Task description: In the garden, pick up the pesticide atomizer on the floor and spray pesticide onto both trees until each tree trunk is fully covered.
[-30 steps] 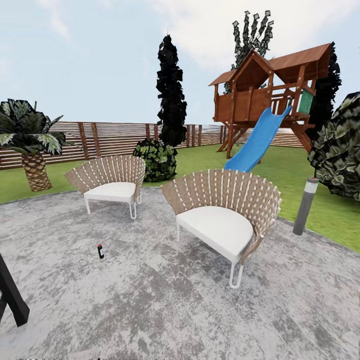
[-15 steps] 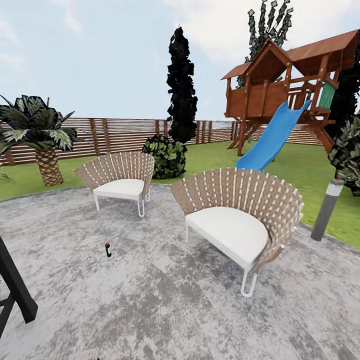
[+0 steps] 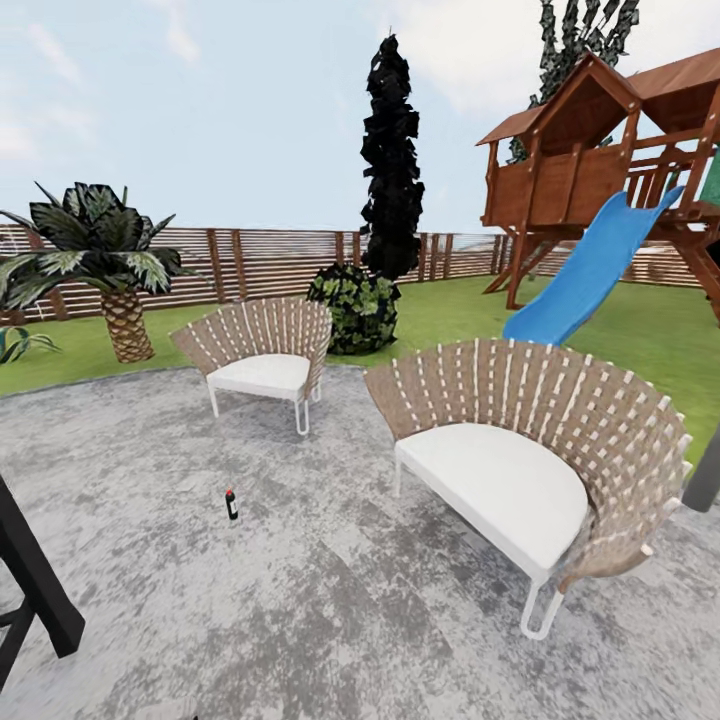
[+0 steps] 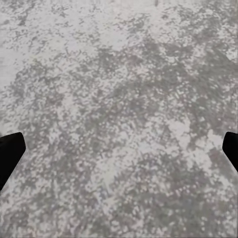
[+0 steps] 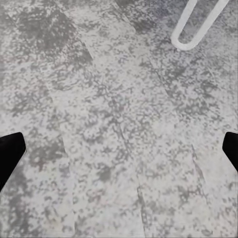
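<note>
The pesticide atomizer (image 3: 231,503), a small dark bottle with a red top, stands upright on the grey paving (image 3: 300,610) at the left of centre in the head view, some way ahead of me. The trunk of the palm is in view at the left. In the left wrist view my left gripper (image 4: 119,153) is open, its black fingertips (image 4: 10,151) wide apart over bare paving. My right gripper (image 5: 119,153) is open too, over paving near a white chair leg (image 5: 196,27).
Two woven chairs with white cushions stand on the paving, one far (image 3: 262,357), one near on the right (image 3: 530,460). Beyond lie the lawn, a palm (image 3: 110,260), a dark column tree (image 3: 392,160), a bush (image 3: 358,308), a playhouse with a blue slide (image 3: 590,275) and the slat fence (image 3: 250,265). A black frame (image 3: 35,590) stands at the lower left.
The whole head view has shifted: the camera has turned left and come closer, so chairs, playhouse and atomizer sit further right. Nothing in the scene itself has moved.
</note>
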